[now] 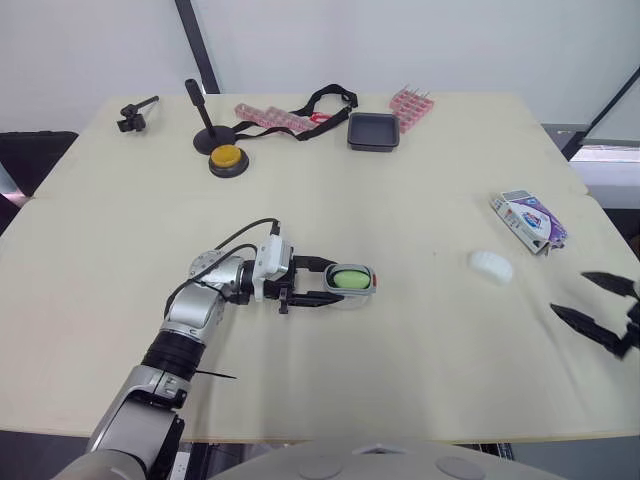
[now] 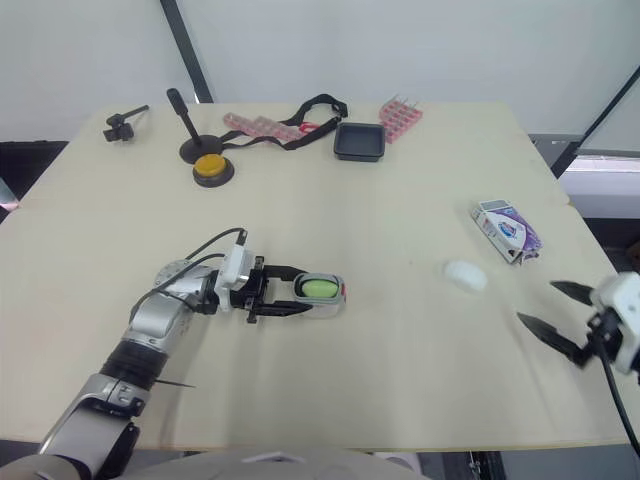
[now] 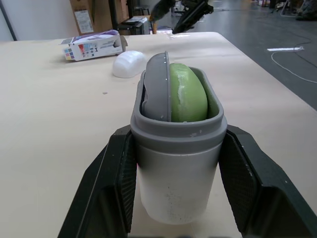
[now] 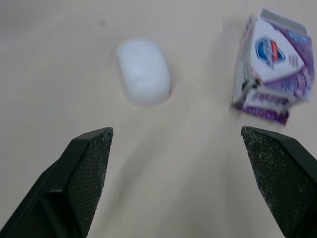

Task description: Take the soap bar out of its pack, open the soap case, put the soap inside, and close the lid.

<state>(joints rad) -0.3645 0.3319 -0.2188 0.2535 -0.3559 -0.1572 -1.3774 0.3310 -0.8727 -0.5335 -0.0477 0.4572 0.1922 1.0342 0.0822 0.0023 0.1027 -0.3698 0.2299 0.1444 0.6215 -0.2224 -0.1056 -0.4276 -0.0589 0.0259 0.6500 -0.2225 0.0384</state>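
The grey soap case [image 1: 352, 279] stands upright left of the table's middle, with my left gripper [image 1: 335, 281] shut on its sides. In the left wrist view the case [image 3: 176, 163] sits between both fingers [image 3: 111, 183]; its grey lid stands tilted in the opening beside a green piece. The bare white soap bar [image 1: 491, 266] rests on the table at the right. Behind it lies the torn purple-and-white pack [image 1: 528, 221]. My right gripper [image 1: 598, 305] hovers open near the right edge, a short way from the soap bar [image 4: 143, 72] and the pack [image 4: 275, 64].
Along the far edge stand a yellow button [image 1: 228, 160], a black stand [image 1: 205, 125], a black tray [image 1: 373, 131], pink packets [image 1: 272, 119], a black strap [image 1: 325, 100] and a small black clamp [image 1: 135, 113]. Bare tabletop [image 1: 430, 330] lies between the case and the soap.
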